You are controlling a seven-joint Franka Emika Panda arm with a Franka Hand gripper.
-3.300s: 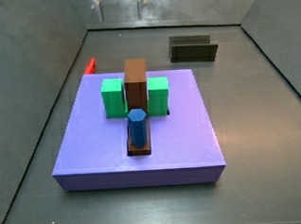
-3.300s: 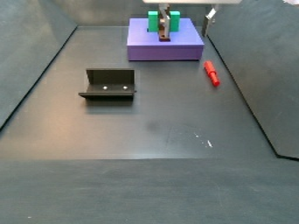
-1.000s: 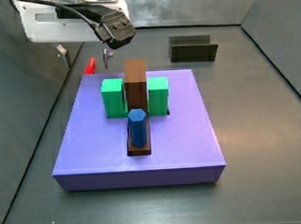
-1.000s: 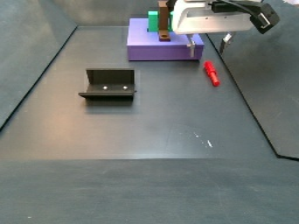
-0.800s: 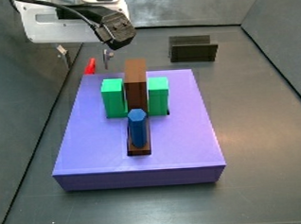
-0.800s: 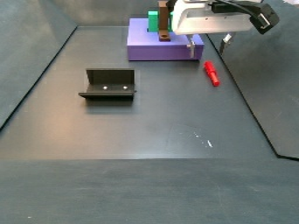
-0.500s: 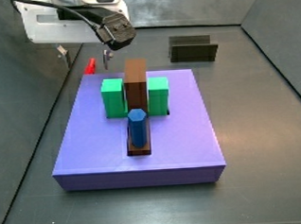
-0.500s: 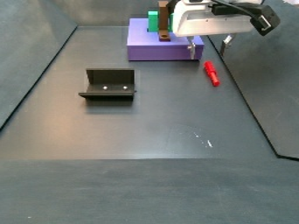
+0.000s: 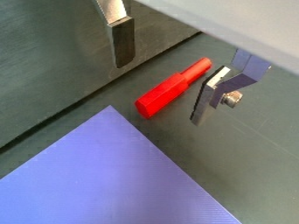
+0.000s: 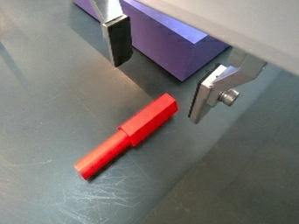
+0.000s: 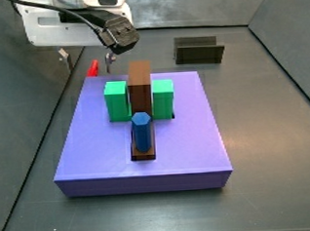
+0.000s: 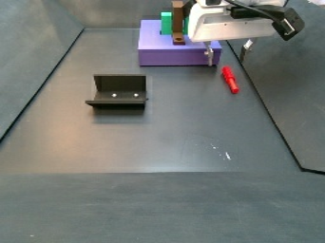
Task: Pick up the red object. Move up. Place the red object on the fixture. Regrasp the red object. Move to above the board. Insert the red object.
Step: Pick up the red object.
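Note:
The red object (image 9: 172,87) lies flat on the dark floor beside a corner of the purple-blue board (image 9: 105,175). It also shows in both side views (image 12: 230,80) (image 11: 93,68) and in the other wrist view (image 10: 128,134). My gripper (image 9: 162,74) is open, hanging above the red object with one finger on each side and not touching it. In the side views the gripper (image 12: 226,55) (image 11: 104,62) is at the board's edge. The fixture (image 12: 118,92) (image 11: 199,52) stands empty, well away from the gripper.
On the board (image 11: 143,138) stand green blocks (image 11: 116,100), a tall brown block (image 11: 141,89) and a blue hexagonal peg (image 11: 141,133). Grey walls (image 11: 41,114) enclose the floor close to the red object.
The arm came into view 3.3 s ago to 1.0 s ago and now hangs over the red object. Over the last second it has barely moved.

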